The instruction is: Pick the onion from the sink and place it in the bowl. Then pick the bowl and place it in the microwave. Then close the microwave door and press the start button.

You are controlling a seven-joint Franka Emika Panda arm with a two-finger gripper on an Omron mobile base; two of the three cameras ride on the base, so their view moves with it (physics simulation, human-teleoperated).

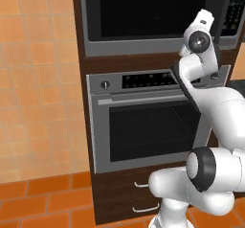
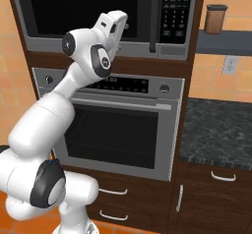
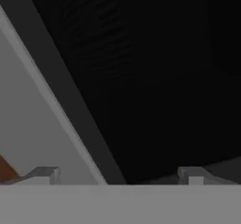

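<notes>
Gripper (image 3: 120, 175), jaws spread and empty, is facing the microwave door (image 2: 88, 7); rigid, slick glass, probably closed; start button likely at keypad strip (image 2: 174, 9), three o'clock.

Little can be read. The oven's control panel (image 2: 123, 84) carries a small lit display whose pale digits look like a clock reading, too blurred to make out; in the left base view the same strip (image 1: 148, 80) shows only faint marks. The microwave (image 2: 98, 12) has a keypad strip (image 2: 174, 7) at its right with rows of small buttons bearing pale marks, none legible. No brand names or labels can be read on any appliance.
</notes>
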